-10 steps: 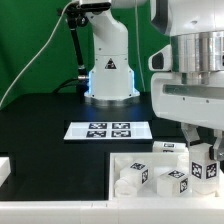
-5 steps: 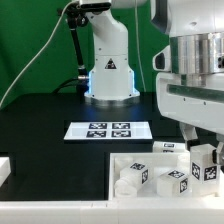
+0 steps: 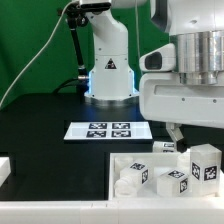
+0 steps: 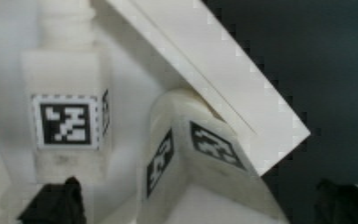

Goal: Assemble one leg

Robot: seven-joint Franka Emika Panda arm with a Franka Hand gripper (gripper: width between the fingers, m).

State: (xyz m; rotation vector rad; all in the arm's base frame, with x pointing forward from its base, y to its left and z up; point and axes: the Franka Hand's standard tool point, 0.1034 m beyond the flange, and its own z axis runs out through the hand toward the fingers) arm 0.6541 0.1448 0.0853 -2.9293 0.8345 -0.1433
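Claw (image 4: 197, 204) spread wide, only its two dark fingertips (image 4: 51, 203) in shot, blurry. Two white legs sit close under it. First leg (image 4: 64, 75): tag square-on to the camera, one fingertip overlapping its end. Second leg (image 4: 208, 150): just beside the first, tilted, tags on two adjacent faces, between the fingertips. Contact: can't tell. White tray wall (image 4: 194, 50) runs diagonally along the second leg, dark desk (image 4: 309, 40) beyond it.

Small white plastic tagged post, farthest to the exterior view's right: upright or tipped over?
Upright: the small white plastic post stands taller than wide, tag face vertical.
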